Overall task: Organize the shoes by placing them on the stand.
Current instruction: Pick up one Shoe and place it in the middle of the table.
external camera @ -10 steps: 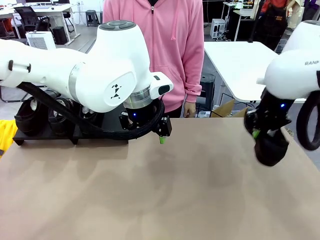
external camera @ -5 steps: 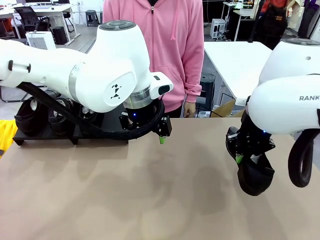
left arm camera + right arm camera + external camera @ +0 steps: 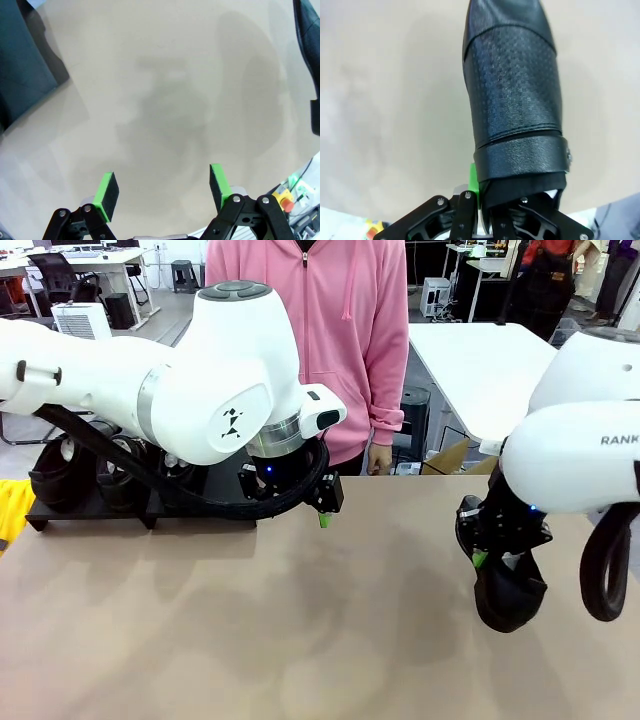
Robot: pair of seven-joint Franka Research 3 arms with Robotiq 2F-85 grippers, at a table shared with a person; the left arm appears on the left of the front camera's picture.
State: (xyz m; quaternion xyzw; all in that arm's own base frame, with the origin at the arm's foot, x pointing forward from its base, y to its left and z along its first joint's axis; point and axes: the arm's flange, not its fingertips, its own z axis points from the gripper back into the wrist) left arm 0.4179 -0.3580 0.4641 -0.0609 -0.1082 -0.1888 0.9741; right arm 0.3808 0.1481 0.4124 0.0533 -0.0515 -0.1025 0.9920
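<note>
While the right gripper (image 3: 497, 562) is clenched on one black shoe (image 3: 510, 590), held roughly level above the table (image 3: 300, 640), the left gripper (image 3: 164, 191) stands released over bare tabletop; farther, other shoes (image 3: 55, 475) sit on the stand (image 3: 90, 512).

Shoe (image 3: 510, 592): glossy black leather, textured vamp, band across the instep; held roughly level above the desk (image 3: 300, 620), pinched at its collar by the right hand (image 3: 490, 558). Further black shoes (image 3: 60, 475): sat on the stand (image 3: 90, 512), a low black platform at the far-left desk edge.
</note>
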